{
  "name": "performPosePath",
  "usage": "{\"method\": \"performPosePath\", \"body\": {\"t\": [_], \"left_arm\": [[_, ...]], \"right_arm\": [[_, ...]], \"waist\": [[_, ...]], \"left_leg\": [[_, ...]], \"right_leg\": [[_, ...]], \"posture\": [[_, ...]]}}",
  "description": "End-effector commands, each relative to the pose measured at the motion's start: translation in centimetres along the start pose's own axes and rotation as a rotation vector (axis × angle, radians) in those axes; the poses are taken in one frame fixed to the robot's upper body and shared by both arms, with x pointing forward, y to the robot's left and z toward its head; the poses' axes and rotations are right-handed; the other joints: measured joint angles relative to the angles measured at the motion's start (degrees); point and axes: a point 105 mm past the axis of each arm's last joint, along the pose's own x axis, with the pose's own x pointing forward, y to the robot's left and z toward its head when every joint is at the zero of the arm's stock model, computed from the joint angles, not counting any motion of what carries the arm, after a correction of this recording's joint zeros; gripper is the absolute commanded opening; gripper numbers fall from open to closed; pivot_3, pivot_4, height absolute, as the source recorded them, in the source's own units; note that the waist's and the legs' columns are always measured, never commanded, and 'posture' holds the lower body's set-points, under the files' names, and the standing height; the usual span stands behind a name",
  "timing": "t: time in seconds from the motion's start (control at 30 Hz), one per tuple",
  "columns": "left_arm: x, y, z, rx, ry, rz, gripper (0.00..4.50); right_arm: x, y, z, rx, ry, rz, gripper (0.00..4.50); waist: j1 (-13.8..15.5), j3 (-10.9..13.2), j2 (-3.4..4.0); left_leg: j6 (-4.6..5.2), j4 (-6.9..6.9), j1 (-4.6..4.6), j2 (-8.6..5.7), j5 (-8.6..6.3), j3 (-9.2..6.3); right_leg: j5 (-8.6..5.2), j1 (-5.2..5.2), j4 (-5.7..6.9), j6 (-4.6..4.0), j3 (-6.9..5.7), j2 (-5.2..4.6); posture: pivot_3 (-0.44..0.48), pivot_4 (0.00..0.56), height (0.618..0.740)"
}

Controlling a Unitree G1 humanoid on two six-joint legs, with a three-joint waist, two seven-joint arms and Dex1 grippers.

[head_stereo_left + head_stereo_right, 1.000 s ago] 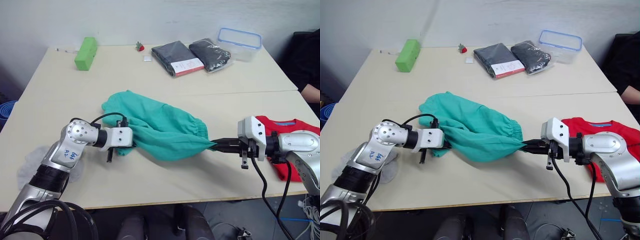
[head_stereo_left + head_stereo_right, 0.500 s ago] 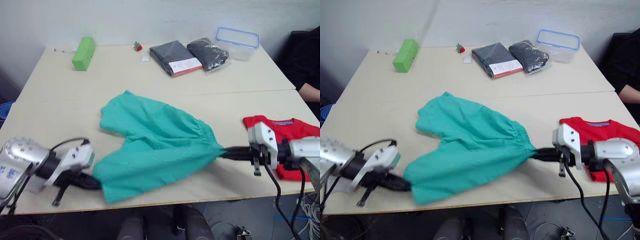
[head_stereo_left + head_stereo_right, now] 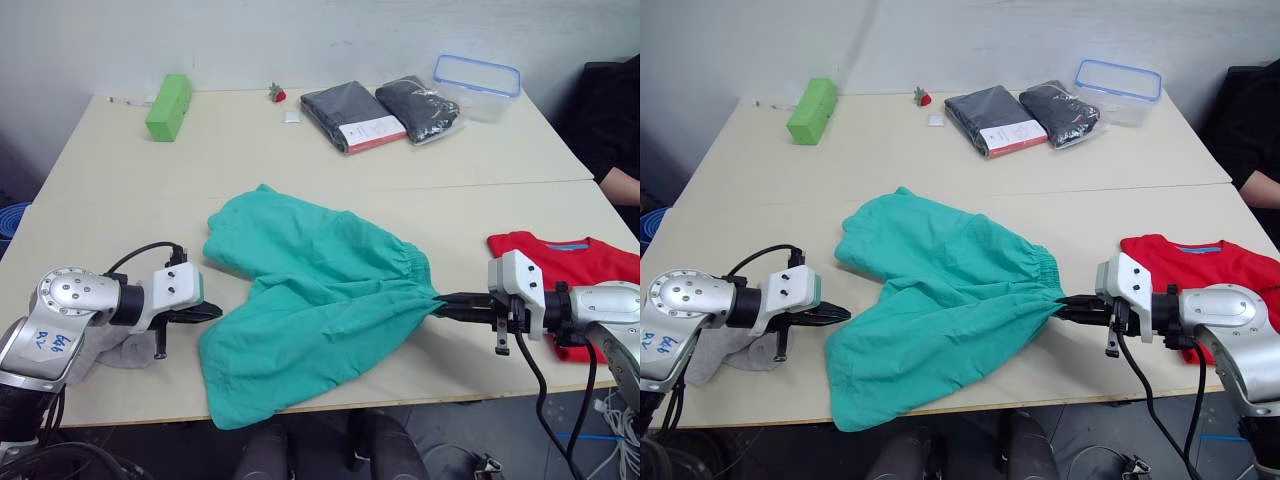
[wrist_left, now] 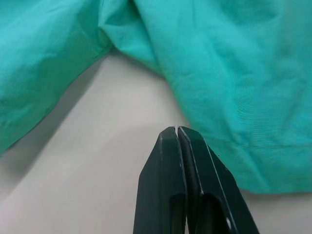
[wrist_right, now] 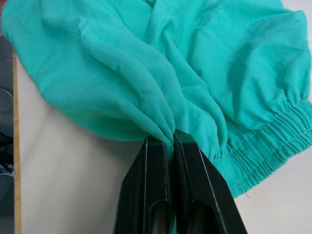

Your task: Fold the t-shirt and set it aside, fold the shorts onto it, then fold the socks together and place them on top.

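Shorts (image 3: 310,300) lie spread across the table (image 3: 420,170) front, waistband pinched by the right gripper (image 3: 440,303). T-shirt (image 3: 570,265) rests at the right. Left gripper (image 3: 212,312), fingers together and empty, sits just beside the shorts above the socks (image 3: 115,345).

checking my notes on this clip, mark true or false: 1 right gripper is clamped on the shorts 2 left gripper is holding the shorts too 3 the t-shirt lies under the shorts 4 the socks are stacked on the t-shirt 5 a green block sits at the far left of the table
1. True: the right gripper is shut on the shorts by the waistband.
2. False: the left gripper is shut on nothing, just off the fabric.
3. False: the t-shirt lies apart, beside the right arm.
4. False: the socks lie under the left arm.
5. True: the green block sits there.
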Motion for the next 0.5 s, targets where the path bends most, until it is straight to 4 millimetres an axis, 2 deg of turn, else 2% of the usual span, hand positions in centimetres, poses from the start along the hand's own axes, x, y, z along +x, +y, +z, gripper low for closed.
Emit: {"method": "performPosePath", "body": {"t": [0.03,0.13,0.27,0.4,0.5], "left_arm": [[0.3,-2.2,2.6,-0.013,-0.088,-0.121,0.60],[0.7,-3.8,2.2,-0.033,-0.041,-0.204,1.51],[0.9,-4.0,2.0,-0.061,-0.013,-0.219,1.51],[1.9,-2.4,0.1,0.039,0.114,-0.124,1.51],[2.4,-1.9,0.2,0.055,0.087,-0.100,2.10]], "right_arm": [[0.4,-0.1,1.1,-0.034,-0.024,0.012,0.00],[0.8,-0.1,1.1,-0.044,-0.020,0.024,0.00],[0.9,-0.1,1.1,-0.049,-0.018,0.033,0.00],[1.0,-0.2,1.4,-0.049,-0.025,0.032,0.00],[1.0,-0.1,1.5,-0.048,-0.026,0.031,0.00]], "waist": [[-0.1,0.0,0.00],[-0.3,0.0,0.00],[-0.3,0.0,0.00],[-0.2,0.0,0.01],[-0.1,0.0,0.01]], "left_leg": [[0.01,0.00,-0.01,-0.01,0.00,0.01],[0.02,0.02,0.04,0.00,0.00,0.01],[-0.04,0.03,0.06,0.02,0.03,-0.03],[-0.03,0.03,0.08,-0.03,0.03,-0.02],[-0.02,0.03,0.06,-0.03,0.03,-0.03]], "right_leg": [[0.02,0.00,-0.03,0.03,0.01,0.00],[0.03,0.02,-0.04,0.06,0.12,-0.04],[-0.01,0.02,-0.11,-0.01,0.13,0.02],[-0.01,0.02,-0.11,-0.01,0.13,0.02],[-0.01,0.02,-0.10,-0.01,0.12,0.02]], "posture": [[0.000,0.150,0.740],[0.000,0.150,0.740],[0.000,0.150,0.740],[0.000,0.150,0.740],[0.000,0.150,0.740]]}}
